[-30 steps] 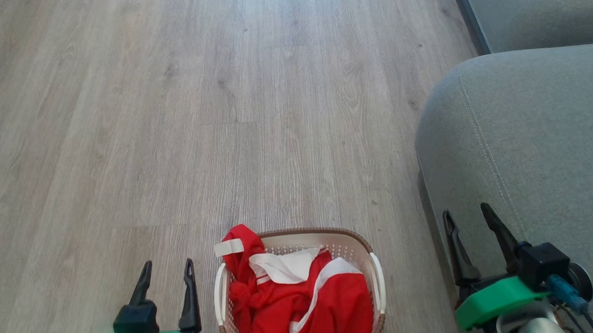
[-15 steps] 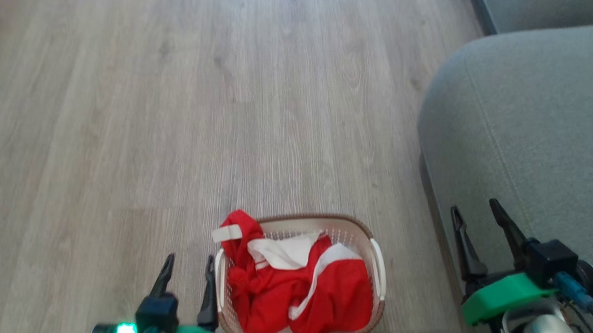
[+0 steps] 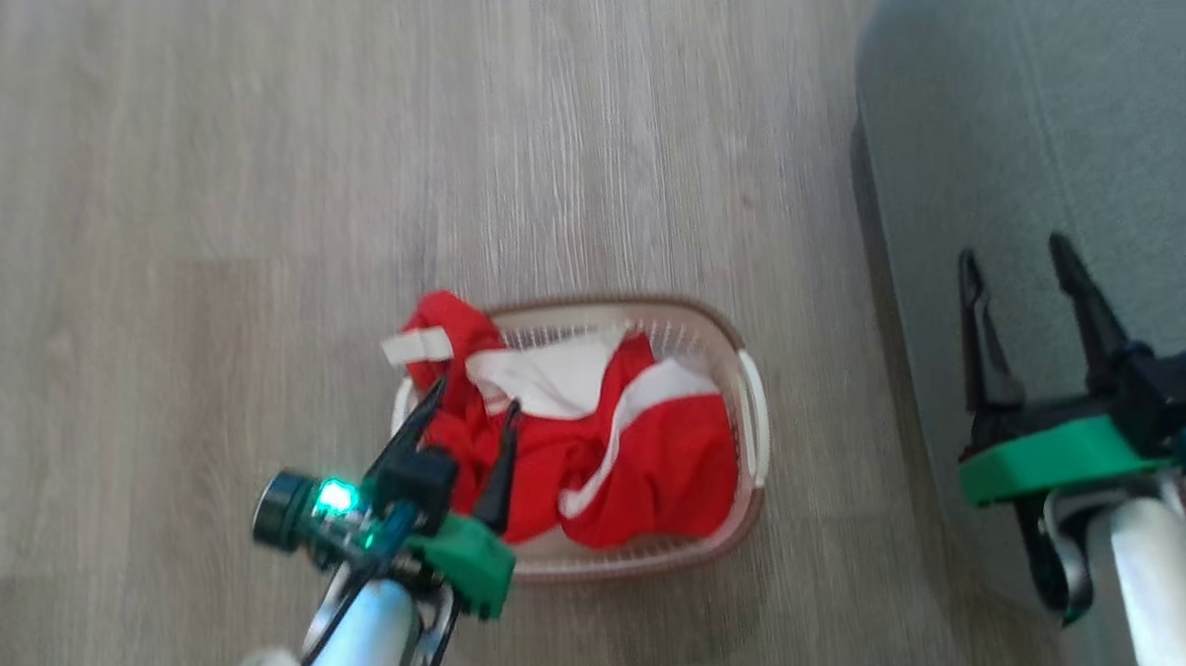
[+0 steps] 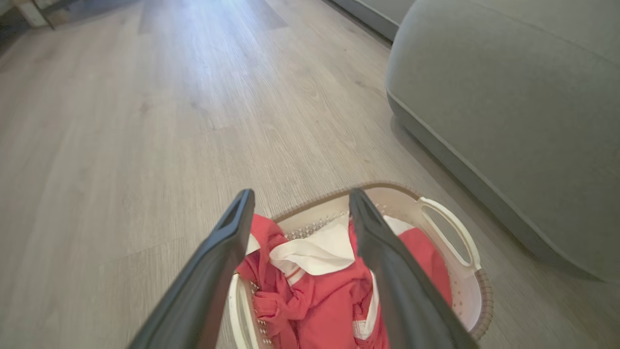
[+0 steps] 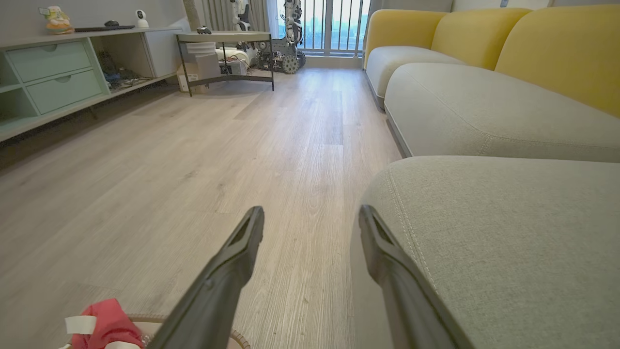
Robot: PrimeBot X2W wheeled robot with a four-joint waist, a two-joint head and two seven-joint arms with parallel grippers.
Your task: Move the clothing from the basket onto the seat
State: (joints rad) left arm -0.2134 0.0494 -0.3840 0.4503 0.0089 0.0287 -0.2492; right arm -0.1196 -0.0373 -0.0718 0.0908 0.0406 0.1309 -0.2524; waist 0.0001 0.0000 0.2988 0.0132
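Red clothing [image 3: 608, 442] with white bands fills the white basket [image 3: 753, 396] on the wood floor; one red fold hangs over its far left rim. My left gripper [image 3: 474, 398] is open above the basket's left side, fingertips over the red fabric. The left wrist view looks down between the open left gripper [image 4: 298, 194] at the clothing [image 4: 319, 295] and basket [image 4: 450, 232]. To the right lies the grey-green seat [image 3: 1023, 104], with my right gripper [image 3: 1015, 254] open above its edge. In the right wrist view the right gripper [image 5: 310, 213] is open beside the seat [image 5: 508, 232].
Bare wood floor [image 3: 246, 188] stretches left of and beyond the basket. The right wrist view shows a second grey cushion [image 5: 474, 106] with yellow backs [image 5: 557, 48], a low cabinet [image 5: 53, 72] at left and a metal-framed table [image 5: 227, 43] far off.
The head camera has tilted down, so the whole picture shifted. My left gripper has moved right from beside the basket to above its left side. Both grippers remain open.
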